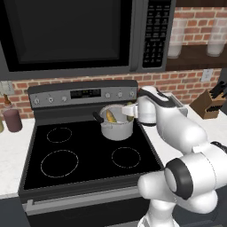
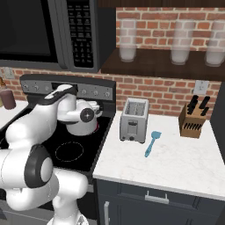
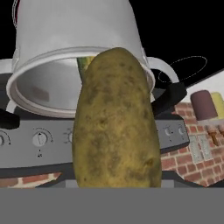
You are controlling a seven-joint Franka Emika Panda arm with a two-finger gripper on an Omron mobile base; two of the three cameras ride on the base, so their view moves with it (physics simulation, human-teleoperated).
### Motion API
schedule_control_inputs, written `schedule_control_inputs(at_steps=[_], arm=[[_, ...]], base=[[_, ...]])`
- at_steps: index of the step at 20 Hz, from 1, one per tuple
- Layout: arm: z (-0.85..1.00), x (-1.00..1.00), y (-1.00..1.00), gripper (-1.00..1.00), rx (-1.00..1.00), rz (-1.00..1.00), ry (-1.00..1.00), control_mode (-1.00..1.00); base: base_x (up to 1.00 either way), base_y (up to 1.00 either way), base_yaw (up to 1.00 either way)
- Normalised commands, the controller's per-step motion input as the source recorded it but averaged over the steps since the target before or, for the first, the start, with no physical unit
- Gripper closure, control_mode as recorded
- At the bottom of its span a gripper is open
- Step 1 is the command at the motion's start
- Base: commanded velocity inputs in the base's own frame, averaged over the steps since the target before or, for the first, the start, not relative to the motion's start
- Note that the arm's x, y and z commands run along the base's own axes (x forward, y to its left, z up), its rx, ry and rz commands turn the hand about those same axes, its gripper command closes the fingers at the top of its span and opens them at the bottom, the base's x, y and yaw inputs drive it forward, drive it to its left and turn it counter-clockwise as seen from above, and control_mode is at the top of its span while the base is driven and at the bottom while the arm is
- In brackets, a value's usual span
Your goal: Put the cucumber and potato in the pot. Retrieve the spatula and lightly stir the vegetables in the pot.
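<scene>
The steel pot (image 1: 117, 126) stands on the stove's back right burner, and the yellowish cucumber (image 1: 110, 117) lies inside it. My gripper (image 1: 133, 111) hangs at the pot's right rim, shut on the olive-brown potato (image 1: 130, 111). In the hand view the potato (image 3: 116, 122) stands large in front of the pot (image 3: 65, 39) and hides my fingertips; a green strip of the cucumber (image 3: 84, 65) shows behind it. The blue-grey spatula (image 2: 151, 143) lies on the white counter, right of the toaster.
A silver toaster (image 2: 134, 120) and a knife block (image 2: 193, 118) stand on the right counter (image 2: 176, 167). A dark red bottle (image 1: 12, 119) sits left of the stove (image 1: 88, 155). The microwave (image 1: 66, 31) hangs low over the burners.
</scene>
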Motion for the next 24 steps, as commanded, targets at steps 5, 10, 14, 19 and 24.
schedule_control_inputs(at_steps=[5,10,14,19,24], arm=[[-0.21,0.16,0.00,1.00,-0.04,0.00,0.00,-1.00],[-0.17,0.27,0.03,1.00,-0.04,0.00,0.00,-1.00],[0.00,0.21,0.01,1.00,0.00,0.00,0.00,-1.00],[-0.02,0.18,0.05,1.00,0.00,0.00,0.00,-1.00],[-0.16,0.28,0.06,1.00,0.00,0.00,0.00,-1.00]], base=[[0.00,0.00,0.00],[0.00,0.00,0.00],[0.00,0.00,0.00],[0.00,0.00,0.00],[0.00,0.00,0.00]])
